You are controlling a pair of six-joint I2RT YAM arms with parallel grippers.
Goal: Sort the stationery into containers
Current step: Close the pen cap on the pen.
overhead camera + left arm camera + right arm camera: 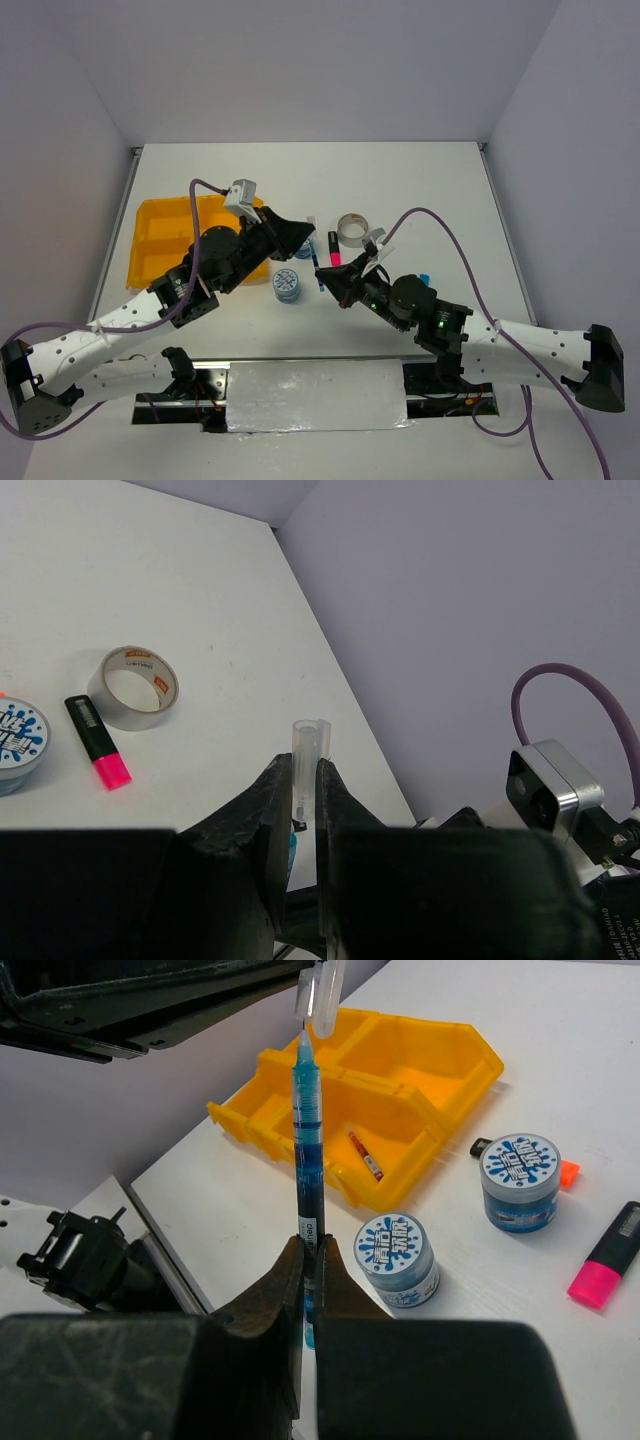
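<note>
While our right jaws squeeze the blue pen [308, 1150] upright in the middle of the frame, our left jaws pinch the clear cap [325, 1000] at its tip, top middle.

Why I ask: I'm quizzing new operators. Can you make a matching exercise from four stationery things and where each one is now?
Things:
1. blue pen
2. clear cap
3. pink highlighter
4. red pen

Places:
A. lying in the yellow tray
B. gripped by the left hand
C. on the table near the grey tape ring
D. gripped by the right hand

Pairs: 1-D, 2-B, 3-C, 4-A.
</note>
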